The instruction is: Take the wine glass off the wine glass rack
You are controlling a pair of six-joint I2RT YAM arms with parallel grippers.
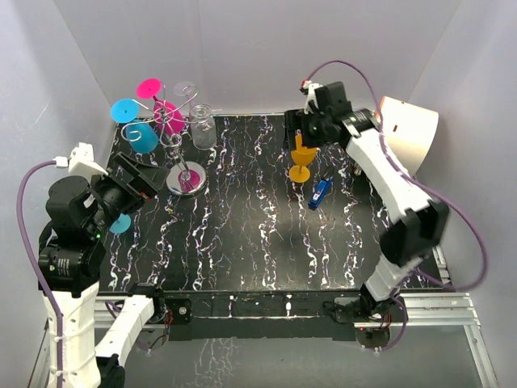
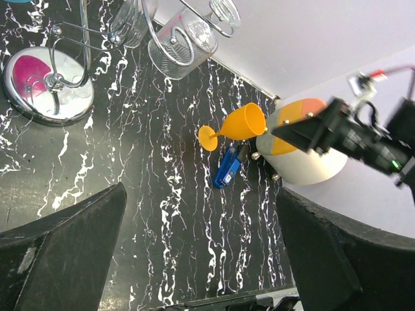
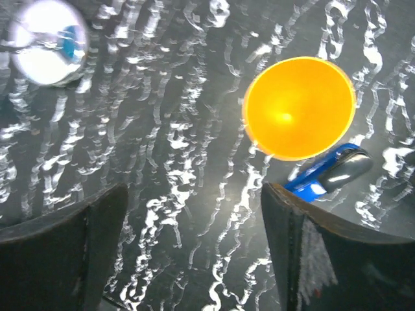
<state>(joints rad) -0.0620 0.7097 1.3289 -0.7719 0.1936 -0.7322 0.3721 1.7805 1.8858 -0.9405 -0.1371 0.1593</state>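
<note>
Orange plastic marks out the wine glass (image 1: 300,158) that matters here. It stands upright on the black marbled worktop (image 1: 242,234), foot down and bowl mouth up. It is well apart from the wine glass rack (image 1: 184,158) at the 10 o'clock corner of the top view, so it reads as already off its hook. The right jaws hang over it, spread and released, gripping nothing. From the right wrist camera the bowl sits toward 1 o'clock, ahead of the fingers (image 3: 61,253) and outside the gap between them. A blue clip-like object (image 1: 321,192) lies near the foot, at 4 o'clock in the top view. The glass's long axis runs vertical, at a slant to the right arm's approach, so I judge that a straight lift away would leave it standing, while sideways drift could tip it. The left jaws are also spread wide and hold nothing. They sit near the rack's disc base (image 2: 48,84), which lies at 10 o'clock in the left wrist view. That makes the left arm the nearer one to the pink glass (image 1: 168,115), blue glass (image 1: 142,137) and clear glass (image 1: 202,128) hanging there.
</note>
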